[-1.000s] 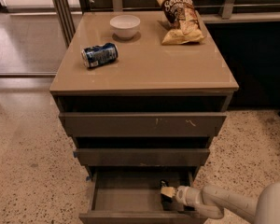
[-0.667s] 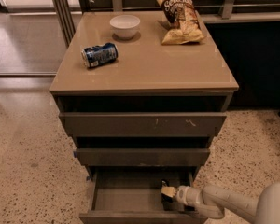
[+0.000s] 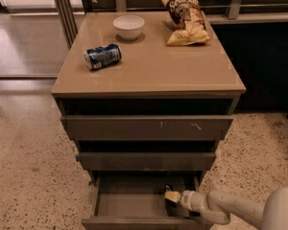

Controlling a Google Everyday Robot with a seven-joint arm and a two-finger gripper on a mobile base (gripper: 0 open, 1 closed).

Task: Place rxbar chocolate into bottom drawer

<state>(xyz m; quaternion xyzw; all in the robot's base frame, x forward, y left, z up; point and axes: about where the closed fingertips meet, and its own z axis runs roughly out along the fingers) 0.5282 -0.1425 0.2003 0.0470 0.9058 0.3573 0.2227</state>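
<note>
Beige two-finger gripper is parked inside the open grey-brown bottom drawer; no shift is seen over the last second.
The small flat black rxbar chocolate is seen at the gripper tip, at the drawer's right side, low over the drawer floor. Contact with that floor cannot be confirmed. Grasp state cannot be told: the bar may be clamped or already let go. With nothing moved, the step is judged to be at release and placement nearly done. Retraction should be kept clear of the drawer's front wall.
</note>
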